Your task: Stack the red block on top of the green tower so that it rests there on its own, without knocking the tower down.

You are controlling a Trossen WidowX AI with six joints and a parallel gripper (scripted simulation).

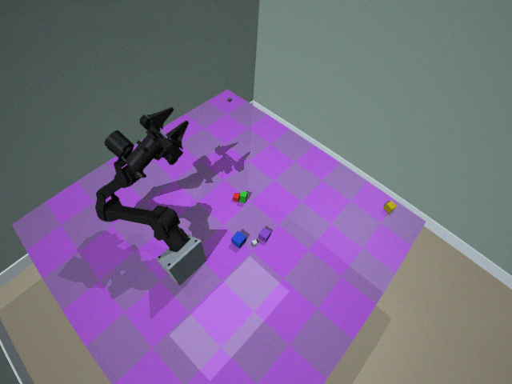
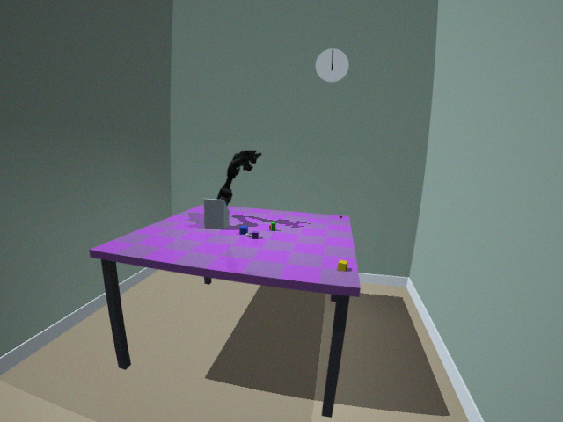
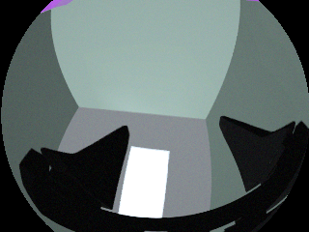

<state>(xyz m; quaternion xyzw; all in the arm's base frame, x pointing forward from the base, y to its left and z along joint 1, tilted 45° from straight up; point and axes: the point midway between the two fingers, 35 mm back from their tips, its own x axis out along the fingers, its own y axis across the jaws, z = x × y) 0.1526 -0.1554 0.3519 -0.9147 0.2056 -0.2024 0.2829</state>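
Note:
The red block (image 1: 236,197) sits on the table right beside the green tower (image 1: 243,196) (image 2: 273,226), on the arm-base side in the top view. In the exterior view the red block is mostly hidden behind the tower. The tower is small and upright, a little taller than the red block. My gripper (image 1: 180,114) (image 3: 176,126) is open and empty, raised high above the table and well away from both. The wrist view shows walls and ceiling between the spread fingers, and neither block.
A blue block (image 1: 238,239) (image 2: 244,229), a purple block (image 1: 265,234) (image 2: 254,235) and a small white block (image 1: 254,242) lie near the arm's base (image 1: 186,261) (image 2: 215,213). A yellow block (image 1: 389,206) (image 2: 342,265) is near a far corner. A tiny dark block (image 1: 229,99) (image 2: 340,216) is at another corner.

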